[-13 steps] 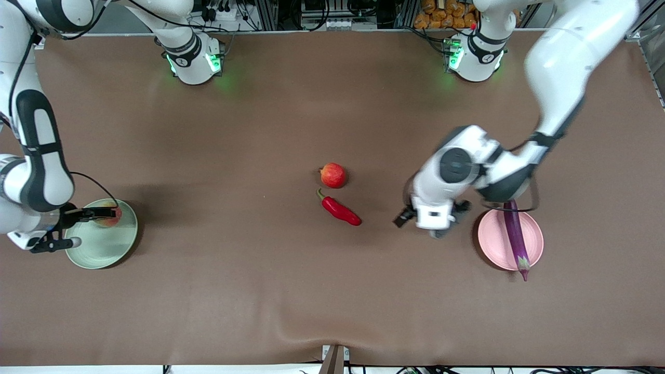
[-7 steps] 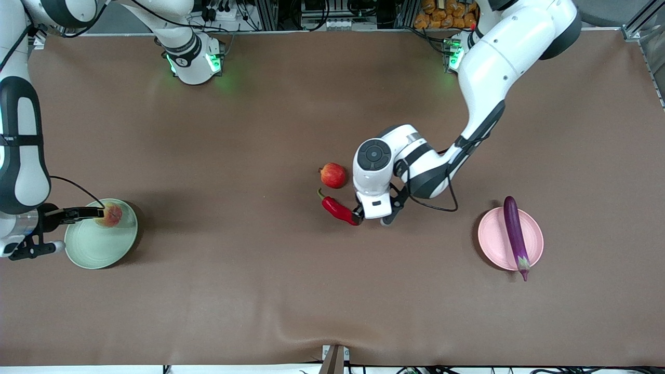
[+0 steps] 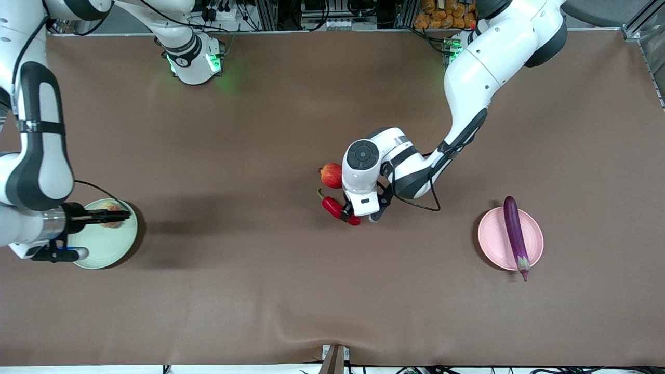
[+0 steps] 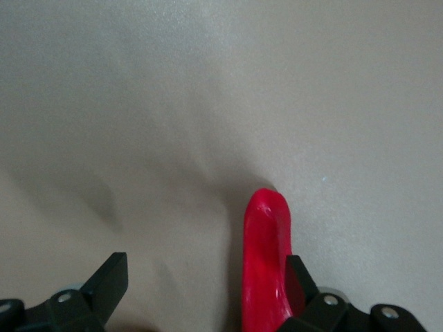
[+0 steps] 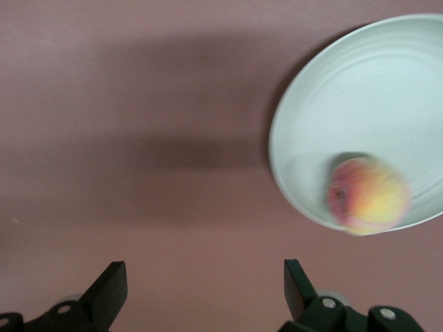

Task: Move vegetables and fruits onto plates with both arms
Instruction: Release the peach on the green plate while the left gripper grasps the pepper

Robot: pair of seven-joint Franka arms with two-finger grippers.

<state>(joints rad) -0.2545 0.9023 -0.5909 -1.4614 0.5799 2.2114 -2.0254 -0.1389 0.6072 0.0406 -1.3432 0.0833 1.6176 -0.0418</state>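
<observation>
The left arm has swung away from the pink plate (image 3: pixel 493 239), where the eggplant (image 3: pixel 514 231) lies across the dish with its stem end overhanging the rim nearest the front camera. A second ago the left claw (image 3: pixel 347 214) was just beside that plate; now it is down over the chili (image 3: pixel 332 206) in the middle of the desk (image 3: pixel 260 285). In the left wrist view the fingers are spread, with the chili's tip lying between them and close against one finger, not centred. So the pepper is not gripped yet. I'd say closing on it is the next move, and the off-centre fit could make it roll or slip.

The red fruit (image 3: pixel 331 175) sits on the desk just beside the chili, farther from the front camera and untouched.

At the right arm's end, the right claw (image 3: pixel 117 215) hangs over the green plate (image 3: pixel 106 244), also spread. It has risen well up and is still moving, and the peach (image 5: pixel 368 194) rests on the plate, let go. Two items look delivered and two remain.
</observation>
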